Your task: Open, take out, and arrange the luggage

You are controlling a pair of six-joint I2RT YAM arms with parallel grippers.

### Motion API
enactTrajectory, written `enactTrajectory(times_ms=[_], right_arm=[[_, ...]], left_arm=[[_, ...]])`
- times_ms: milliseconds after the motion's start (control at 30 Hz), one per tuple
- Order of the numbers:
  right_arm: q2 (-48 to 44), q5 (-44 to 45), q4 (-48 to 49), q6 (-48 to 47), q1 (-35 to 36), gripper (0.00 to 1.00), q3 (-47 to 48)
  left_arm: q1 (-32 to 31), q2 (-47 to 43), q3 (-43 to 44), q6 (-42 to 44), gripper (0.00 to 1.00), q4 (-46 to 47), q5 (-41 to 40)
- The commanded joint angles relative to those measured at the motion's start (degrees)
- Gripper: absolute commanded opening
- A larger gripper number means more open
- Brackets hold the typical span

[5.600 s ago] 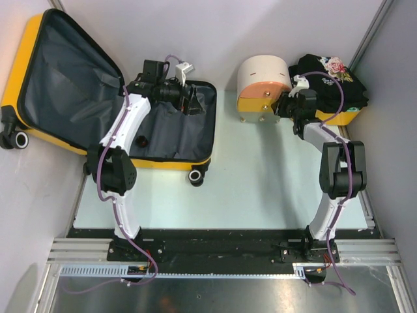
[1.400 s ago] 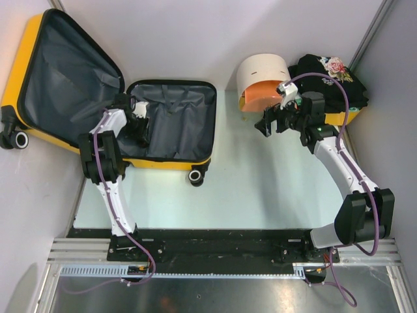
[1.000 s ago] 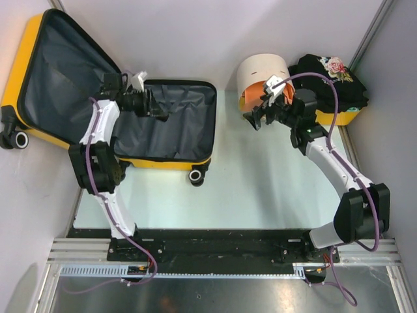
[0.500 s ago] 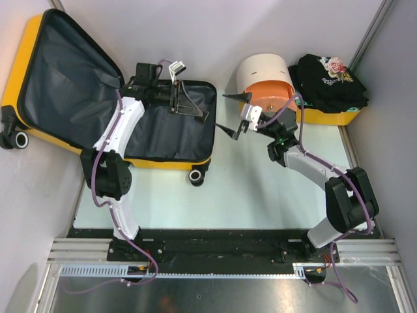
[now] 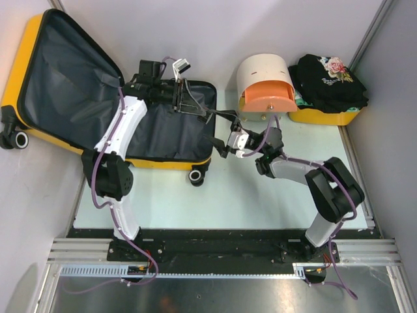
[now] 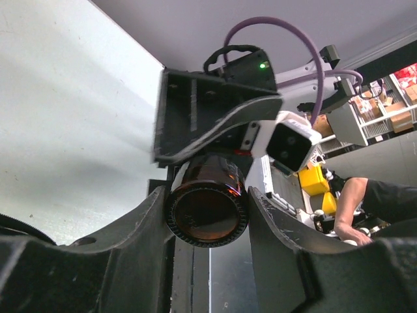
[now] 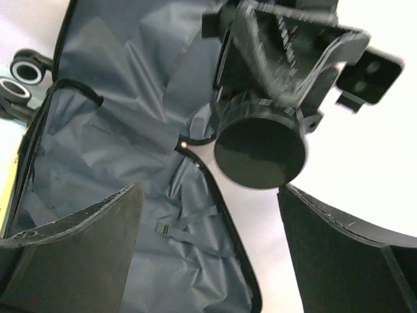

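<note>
The luggage [image 5: 163,163], a yellow hard-shell suitcase, lies open at the left, its grey-lined lid leaning on the left wall. Its lining [image 7: 98,130] fills the left and middle of the right wrist view. My left gripper [image 5: 199,111] hovers over the suitcase's right edge, shut on a brown bottle [image 6: 206,212] held sideways between its fingers [image 6: 140,241]. The bottle's black cap [image 7: 260,151] points at my right gripper [image 5: 223,134]. That gripper [image 7: 208,195] stands open just to the right, facing the cap, with nothing between its fingers.
A cream-and-orange drawer cabinet [image 5: 264,81] stands at the back, right of the suitcase. Beside it is a yellow bin [image 5: 326,116] piled with black clothing. Walls close in the left, back and right sides.
My left gripper rose out of the suitcase with the bottle and moved to its right edge. My right arm swung left from the cabinet to face it, its jaws opening wide.
</note>
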Motion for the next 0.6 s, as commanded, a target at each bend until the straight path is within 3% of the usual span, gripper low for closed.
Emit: enactTrajectory(times_ms=[0, 167, 567], right_arm=[[2.65, 5.03, 17.28, -1.83, 0.29, 0.86, 0.4], [3.35, 6.78, 18.95, -2.35, 0.82, 0.78, 0.48], [2.56, 9.25, 20.01, -4.72, 1.43, 0.79, 0.57]], left_arm=[[-0.69, 0.28, 2.89, -1.17, 0.0, 0.25, 13.35], [-1.13, 0.63, 3.24, -1.44, 0.0, 0.25, 13.52], [-0.96, 1.95, 2.89, -1.61, 0.0, 0.33, 13.87]])
